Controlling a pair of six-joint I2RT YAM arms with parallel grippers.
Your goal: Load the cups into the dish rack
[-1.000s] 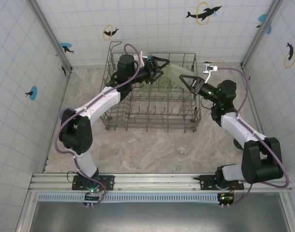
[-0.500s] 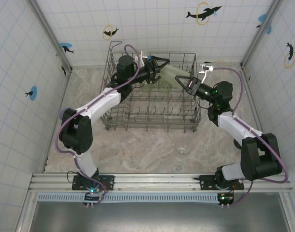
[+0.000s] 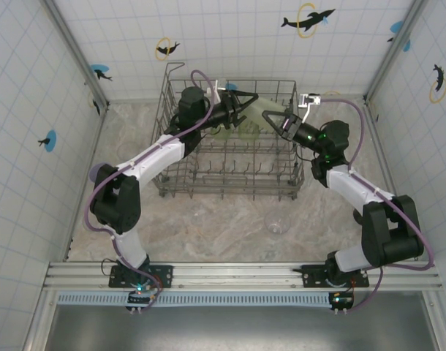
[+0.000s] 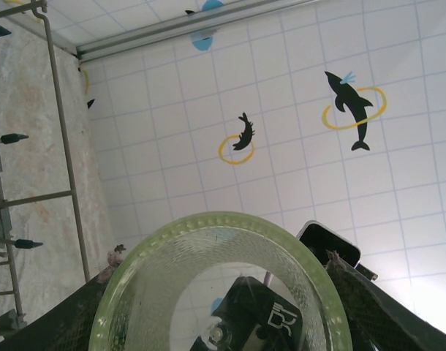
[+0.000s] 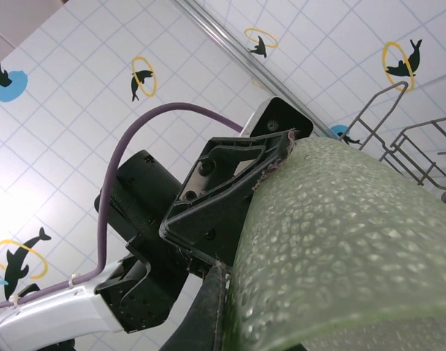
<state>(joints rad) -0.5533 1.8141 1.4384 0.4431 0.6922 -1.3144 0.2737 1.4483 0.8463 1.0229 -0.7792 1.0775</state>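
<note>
Pincers: left pincer (image 3: 251,103) has its jaws apart, one on either side of the base of a translucent light-green dimpled tumbler (image 5: 340,241). One fingertip (image 5: 274,150) lies against the wall, but I cannot tell whether the clamp is made. The right pincer (image 3: 273,118) is closed, and I judge that it pinches the same tumbler at the opposite end.
Tumbler position: on its side in the air between both pincers, above the far part of the large grey wire dish rack (image 3: 230,194), not seated on any tine.
Step, as I judge it: hand-over between the two arms.
Risk 1: the right pincer lets go before the left has a firm hold, and the tumbler falls onto the tines or onto the pale green shape (image 3: 230,131) beneath.
Risk 2: both pincers are clamped and either arm pulls away, so the tumbler twists or slips out of a grip.
Risk 3: the left hold sits close to the base on a slick wall, so I expect a light squeeze to slide off.
Count, green tumblers: one held; at least one more in the rack, with outlines too blurred to separate.
Count, clear glasses: one small clear drinking glass (image 3: 276,225) on the marbled beige tabletop (image 3: 208,234), on the near side of the rack.
Count, racks: one.
Count, arms: two.
</note>
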